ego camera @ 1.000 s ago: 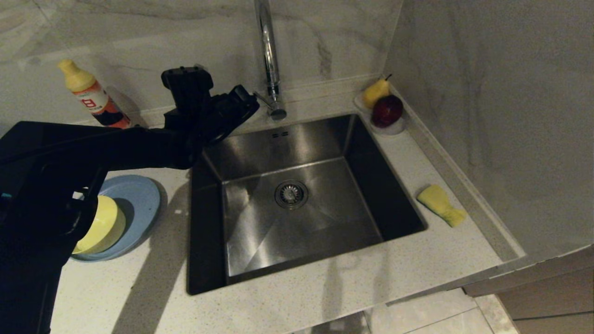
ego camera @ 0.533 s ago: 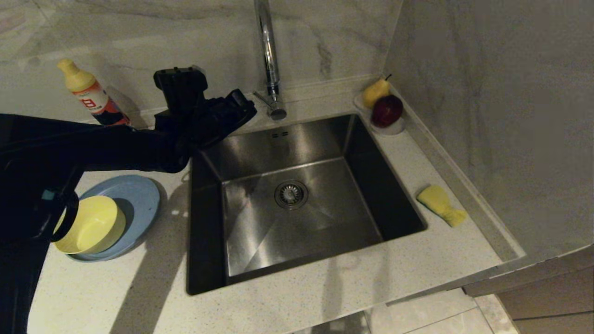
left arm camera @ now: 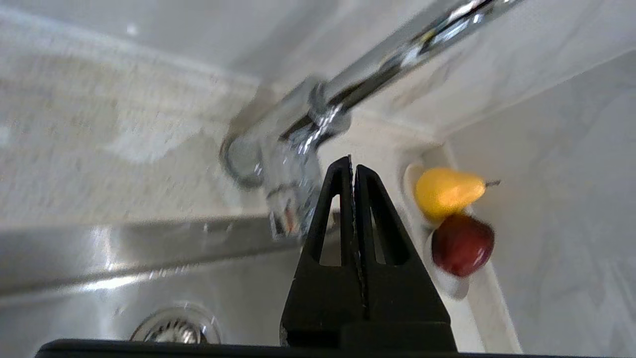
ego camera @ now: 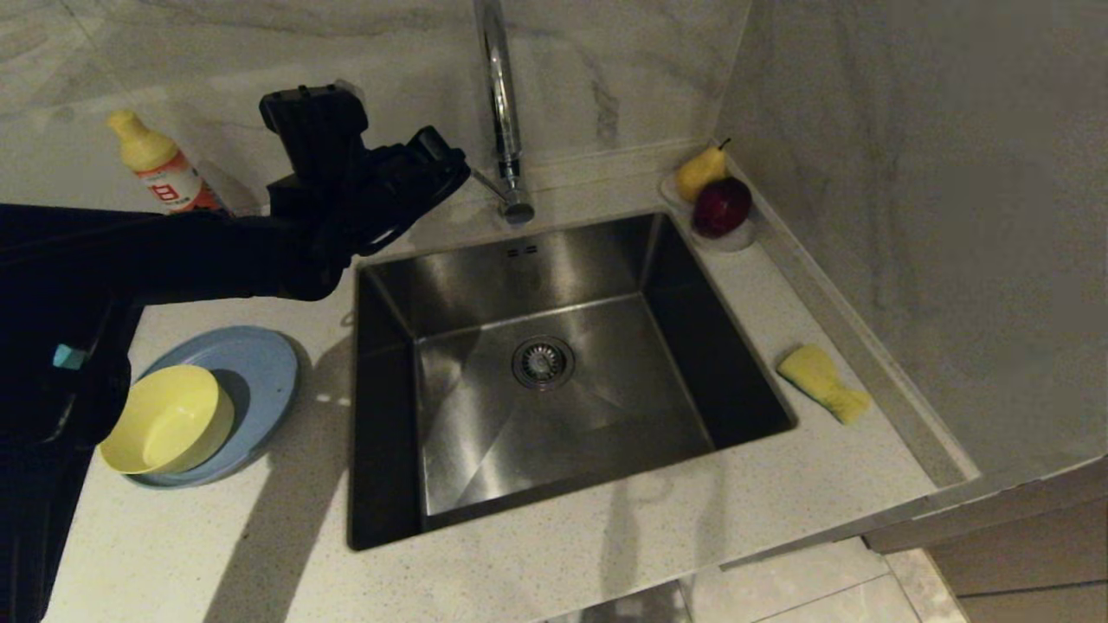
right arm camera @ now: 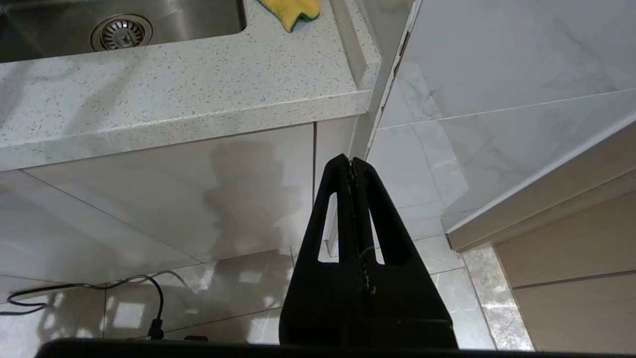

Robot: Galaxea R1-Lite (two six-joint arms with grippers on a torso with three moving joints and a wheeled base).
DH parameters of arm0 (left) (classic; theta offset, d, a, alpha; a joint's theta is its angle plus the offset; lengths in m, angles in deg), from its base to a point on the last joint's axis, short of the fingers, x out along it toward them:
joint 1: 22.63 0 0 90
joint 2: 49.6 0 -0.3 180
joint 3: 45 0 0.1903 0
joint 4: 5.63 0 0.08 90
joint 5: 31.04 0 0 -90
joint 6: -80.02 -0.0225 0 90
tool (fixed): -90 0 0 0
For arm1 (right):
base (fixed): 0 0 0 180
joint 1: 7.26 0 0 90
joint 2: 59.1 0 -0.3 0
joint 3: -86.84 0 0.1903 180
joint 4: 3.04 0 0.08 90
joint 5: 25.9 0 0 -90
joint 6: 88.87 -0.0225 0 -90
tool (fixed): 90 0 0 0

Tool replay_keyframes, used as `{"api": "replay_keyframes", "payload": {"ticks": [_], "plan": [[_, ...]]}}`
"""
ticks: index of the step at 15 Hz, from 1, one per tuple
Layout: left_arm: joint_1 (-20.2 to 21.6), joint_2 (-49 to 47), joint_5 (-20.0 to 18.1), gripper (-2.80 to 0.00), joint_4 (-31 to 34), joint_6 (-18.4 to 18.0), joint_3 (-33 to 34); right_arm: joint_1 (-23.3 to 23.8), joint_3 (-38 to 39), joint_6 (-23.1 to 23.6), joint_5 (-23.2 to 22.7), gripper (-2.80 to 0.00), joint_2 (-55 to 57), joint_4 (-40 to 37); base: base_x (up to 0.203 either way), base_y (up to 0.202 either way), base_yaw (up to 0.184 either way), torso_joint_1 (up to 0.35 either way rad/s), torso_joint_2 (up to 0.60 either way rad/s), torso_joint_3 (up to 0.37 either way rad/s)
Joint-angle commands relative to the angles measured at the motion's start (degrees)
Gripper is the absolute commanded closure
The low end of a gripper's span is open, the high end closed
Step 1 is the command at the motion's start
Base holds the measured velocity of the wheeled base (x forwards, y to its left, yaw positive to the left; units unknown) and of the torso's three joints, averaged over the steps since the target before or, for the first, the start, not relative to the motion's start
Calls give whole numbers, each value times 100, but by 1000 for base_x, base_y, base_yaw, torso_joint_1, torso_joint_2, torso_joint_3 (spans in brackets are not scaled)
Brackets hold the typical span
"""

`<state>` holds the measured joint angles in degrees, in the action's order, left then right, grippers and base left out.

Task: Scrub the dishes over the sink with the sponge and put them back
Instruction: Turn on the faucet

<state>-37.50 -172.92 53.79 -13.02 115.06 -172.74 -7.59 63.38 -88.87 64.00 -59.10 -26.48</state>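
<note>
A pale yellow bowl (ego camera: 169, 424) rests on a light-blue plate (ego camera: 255, 368) on the counter left of the sink (ego camera: 554, 484). The yellow sponge (ego camera: 822, 382) lies on the counter right of the sink, and its edge shows in the right wrist view (right arm camera: 293, 7). My left gripper (ego camera: 446, 160) is shut and empty, held above the sink's back left corner and pointing toward the tap's base. In its own view the left gripper (left arm camera: 353, 166) has both fingers pressed together. My right gripper (right arm camera: 350, 159) is shut and empty, held above counter level over the floor.
A tall chrome tap (ego camera: 502, 104) stands behind the sink, whose drain strainer (ego camera: 543, 362) sits at its middle. A detergent bottle (ego camera: 164, 177) leans at the back left. A clear dish holds a pear (ego camera: 699, 170) and a red apple (ego camera: 723, 206) at the back right. A wall closes the right side.
My left arm has lifted and drawn back toward the far left, uncovering the yellow bowl. Its gripper stayed shut. Nothing on the counter has moved.
</note>
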Motion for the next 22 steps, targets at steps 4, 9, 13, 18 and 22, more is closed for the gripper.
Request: {"api": "replay_keyframes", "payload": {"ticks": [4,9,13,18,22], "plan": [[-64,-178,5,0,-28,65,-131,-2,1,0,-7,0,-9,-2,0,0,0,0,0,0],[-218,-385,394,0,-8,56,-127,-2,1,0,1,0,-9,-2,0,0,0,0,0,0],[-227,-367,394,0,43,65,-63,-2,1,4,1,0,-9,2,0,0,0,0,0,0],[-235,-277,394,0,73,65,119,-2,1,0,1,0,-9,7,0,0,0,0,0,0],[-227,-162,394,0,158,61,34,-2,1,0,1,0,-9,-2,0,0,0,0,0,0]]}}
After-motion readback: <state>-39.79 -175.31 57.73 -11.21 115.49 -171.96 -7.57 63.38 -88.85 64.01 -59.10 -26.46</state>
